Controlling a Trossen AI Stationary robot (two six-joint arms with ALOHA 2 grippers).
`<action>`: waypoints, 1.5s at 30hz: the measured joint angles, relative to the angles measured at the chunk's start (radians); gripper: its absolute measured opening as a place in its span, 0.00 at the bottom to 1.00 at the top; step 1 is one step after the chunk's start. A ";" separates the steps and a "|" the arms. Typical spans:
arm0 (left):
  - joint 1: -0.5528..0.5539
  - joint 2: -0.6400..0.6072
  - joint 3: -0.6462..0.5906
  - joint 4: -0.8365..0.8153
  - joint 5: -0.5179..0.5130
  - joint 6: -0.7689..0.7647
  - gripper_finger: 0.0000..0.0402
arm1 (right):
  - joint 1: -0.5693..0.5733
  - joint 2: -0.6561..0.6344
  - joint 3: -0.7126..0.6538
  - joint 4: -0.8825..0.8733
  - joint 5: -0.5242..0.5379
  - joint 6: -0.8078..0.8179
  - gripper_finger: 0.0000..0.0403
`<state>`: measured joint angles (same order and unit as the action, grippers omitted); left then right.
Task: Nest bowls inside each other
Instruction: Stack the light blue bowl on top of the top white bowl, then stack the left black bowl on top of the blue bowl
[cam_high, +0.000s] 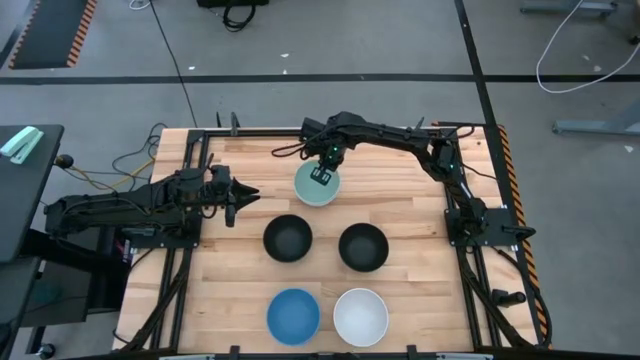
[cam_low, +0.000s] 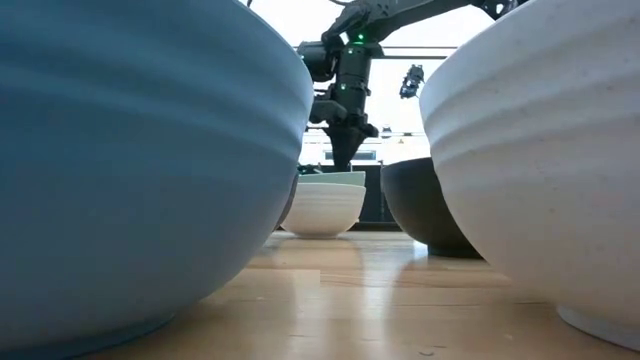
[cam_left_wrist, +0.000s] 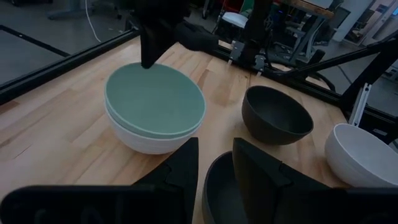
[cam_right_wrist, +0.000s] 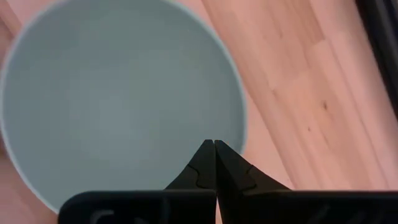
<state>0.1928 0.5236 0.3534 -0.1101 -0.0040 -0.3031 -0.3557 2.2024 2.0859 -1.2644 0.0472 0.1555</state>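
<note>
A mint green bowl (cam_high: 312, 190) sits nested in a white bowl (cam_left_wrist: 149, 140) at the table's far middle. My right gripper (cam_high: 322, 175) is shut and points down, its tips just inside the mint bowl's rim (cam_right_wrist: 241, 140). My left gripper (cam_high: 252, 194) waits at the table's left, a little open and empty, pointing toward the bowls. Two black bowls (cam_high: 288, 238) (cam_high: 362, 247) stand side by side at mid-table. A blue bowl (cam_high: 293, 315) and a second white bowl (cam_high: 360, 316) stand near the front edge. My right gripper's shut fingertips (cam_low: 340, 162) hang from above right at the mint bowl's top edge (cam_low: 335, 178), on its far side. I cannot tell whether they touch it. The mint bowl rests level in the white bowl.
The black frame rails (cam_high: 455, 215) run along the table's left and right sides. Bare wood (cam_high: 400, 200) lies between the nested pair and the right rail. In the low view the blue bowl (cam_low: 130, 150) and the white bowl (cam_low: 540, 150) fill the foreground.
</note>
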 joint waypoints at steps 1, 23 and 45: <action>0.000 0.000 0.000 0.000 0.000 0.000 0.27 | 0.000 0.000 -0.010 0.002 0.000 0.000 0.00; 0.000 0.003 0.000 -0.004 0.000 -0.029 0.27 | -0.015 0.000 -0.015 0.016 0.008 -0.046 0.00; -0.112 0.270 0.000 -0.022 0.108 -0.245 0.25 | 0.094 -0.175 0.035 -0.123 0.015 0.057 0.07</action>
<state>0.0813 0.7935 0.3534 -0.1319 0.1040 -0.5486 -0.2613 2.0270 2.1204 -1.3877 0.0625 0.2125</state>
